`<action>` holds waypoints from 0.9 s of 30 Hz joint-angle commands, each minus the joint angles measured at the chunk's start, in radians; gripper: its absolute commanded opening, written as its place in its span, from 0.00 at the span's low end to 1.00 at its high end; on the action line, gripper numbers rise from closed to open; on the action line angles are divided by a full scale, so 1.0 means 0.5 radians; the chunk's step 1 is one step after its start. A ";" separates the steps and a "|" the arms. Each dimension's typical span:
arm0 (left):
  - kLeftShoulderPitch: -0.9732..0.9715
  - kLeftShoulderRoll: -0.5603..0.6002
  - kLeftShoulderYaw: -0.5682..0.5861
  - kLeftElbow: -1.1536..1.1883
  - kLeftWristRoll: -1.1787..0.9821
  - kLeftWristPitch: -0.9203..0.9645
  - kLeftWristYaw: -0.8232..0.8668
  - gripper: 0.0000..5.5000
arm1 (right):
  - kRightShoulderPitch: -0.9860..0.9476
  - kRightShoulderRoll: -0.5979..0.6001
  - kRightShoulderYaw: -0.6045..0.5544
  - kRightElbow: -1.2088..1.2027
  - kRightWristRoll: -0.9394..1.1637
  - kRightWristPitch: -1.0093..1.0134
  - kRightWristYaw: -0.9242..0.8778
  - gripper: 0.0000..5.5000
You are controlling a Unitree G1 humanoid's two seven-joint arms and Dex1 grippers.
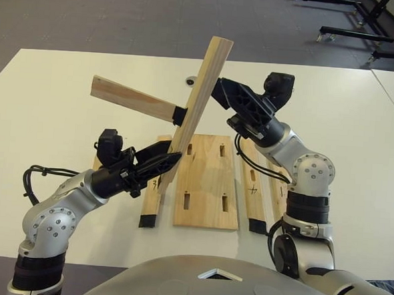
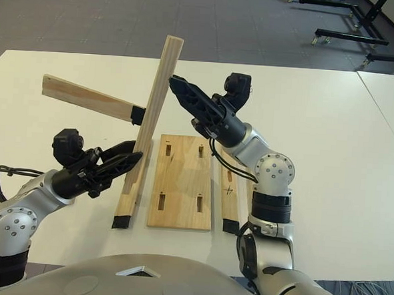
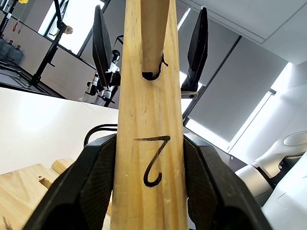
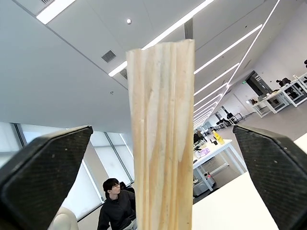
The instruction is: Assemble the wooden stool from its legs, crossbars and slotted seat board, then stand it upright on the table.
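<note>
Two risks to watch from here. First, slipping of the long leg [image 1: 202,87]: gripped only low down by the left gripper [image 1: 173,160], tilted steeply above the table [image 1: 358,130], and loaded on one side by the crossbar [image 1: 130,98] plugged into its slot, so could twist between the pads or work the joint loose. Second, knocking: closing the right gripper [image 1: 218,90] off-centre would probably push the upper part of the leg sideways instead of catching it, and might lever the crossbar out. About the hands: left one clamped tight on both narrow sides of the leg, at the handwritten mark, with nothing else in it. Right one spread wide and holding nothing, one finger [image 4: 45,167] on each side of the leg near its top, apart from the wood on both sides. About the parts: leg and crossbar joined and up in the air, above the left edge of the slotted seat board [image 1: 208,188], itself flat on the table. On the right, just beside the board, the remaining pieces [image 1: 256,191] lying flat; on its left, another leg [image 1: 152,205], also flat.
</note>
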 commanded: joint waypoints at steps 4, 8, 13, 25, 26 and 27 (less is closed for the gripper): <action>-0.030 0.047 -0.006 0.064 0.079 -0.056 -0.093 0.37 | -0.082 0.056 0.079 0.062 -0.187 -0.112 -0.002 0.98; -0.017 0.045 -0.026 0.084 0.105 -0.071 -0.136 0.37 | -0.097 0.064 0.076 0.036 -0.151 -0.104 0.055 0.98; 0.004 0.047 -0.036 0.058 0.094 -0.036 -0.131 0.37 | -0.101 0.063 0.059 0.029 -0.115 -0.074 0.101 0.98; 0.071 0.031 -0.052 -0.033 0.044 0.000 -0.041 0.37 | -0.066 0.046 0.019 -0.033 0.058 0.010 0.124 0.63; 0.074 0.031 -0.051 -0.036 0.040 0.000 -0.036 0.37 | -0.062 0.043 0.018 -0.036 0.061 0.010 0.127 0.60; 0.076 0.027 -0.048 -0.037 0.040 -0.005 -0.024 0.37 | -0.059 0.040 0.017 -0.039 0.062 0.008 0.133 0.56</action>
